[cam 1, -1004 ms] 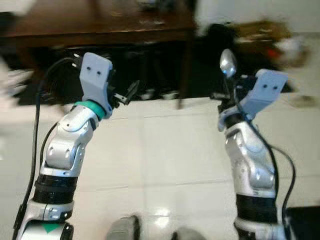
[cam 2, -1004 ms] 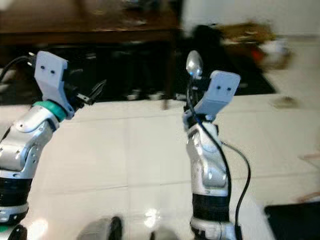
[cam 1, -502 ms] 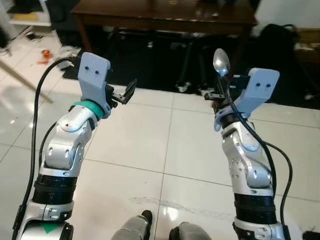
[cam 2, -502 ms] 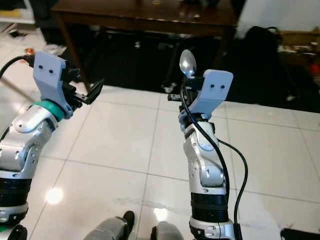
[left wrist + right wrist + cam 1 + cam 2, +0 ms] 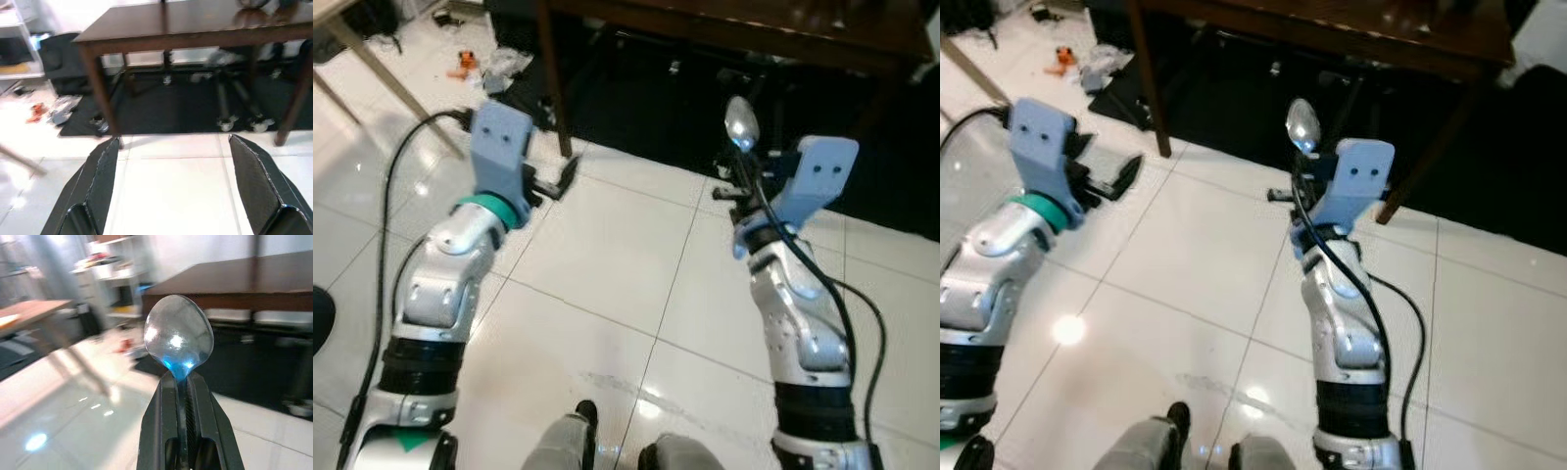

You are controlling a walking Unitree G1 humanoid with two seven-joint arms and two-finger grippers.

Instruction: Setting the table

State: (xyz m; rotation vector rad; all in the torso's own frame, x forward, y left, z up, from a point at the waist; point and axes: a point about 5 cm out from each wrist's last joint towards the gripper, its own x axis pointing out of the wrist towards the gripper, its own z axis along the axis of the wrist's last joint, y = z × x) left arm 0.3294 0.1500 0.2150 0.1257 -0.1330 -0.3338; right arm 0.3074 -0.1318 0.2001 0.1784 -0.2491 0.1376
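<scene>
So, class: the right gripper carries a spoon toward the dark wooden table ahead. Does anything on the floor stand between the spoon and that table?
Nothing visible does. The right gripper holds the spoon about level, and bare white floor tiles run up to the table. Clutter lies off to the robot's left.

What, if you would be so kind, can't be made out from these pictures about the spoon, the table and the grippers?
- Spoon handle: hidden between the right gripper fingers, right wrist view.
- Dark wooden table top: cut off by the upper edge in the eye views; the things on it in the left wrist view are cropped and blurred.
- Shelves: blurred, right wrist view.
</scene>
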